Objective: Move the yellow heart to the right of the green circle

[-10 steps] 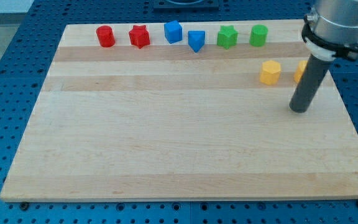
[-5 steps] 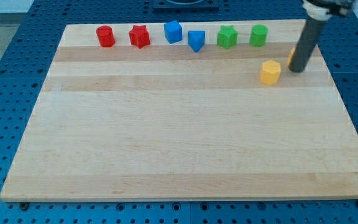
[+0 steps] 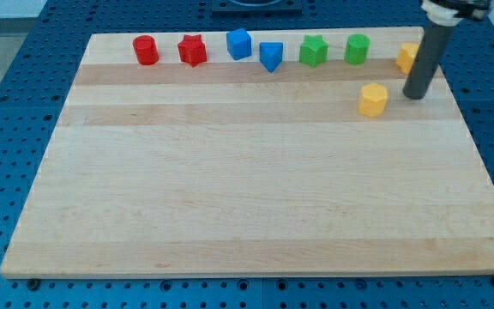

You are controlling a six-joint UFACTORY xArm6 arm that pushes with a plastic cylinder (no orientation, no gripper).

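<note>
The yellow heart (image 3: 406,57) lies near the board's top right corner, to the right of the green circle (image 3: 357,49) and about level with it. The dark rod hides its right side. My tip (image 3: 416,95) rests on the board below the heart and slightly to its right, a small gap away from it. A second yellow block, a hexagon (image 3: 372,99), sits to the left of my tip.
A row along the board's top edge holds a red cylinder (image 3: 146,50), a red star (image 3: 193,51), a blue cube (image 3: 239,43), a blue block (image 3: 271,56) and a green star (image 3: 313,51). The board's right edge (image 3: 466,120) is close to my tip.
My tip swept from lower on the board up toward the view's top, pushing the yellow heart up level with the green circle. The heart now sits clear above the tip.
</note>
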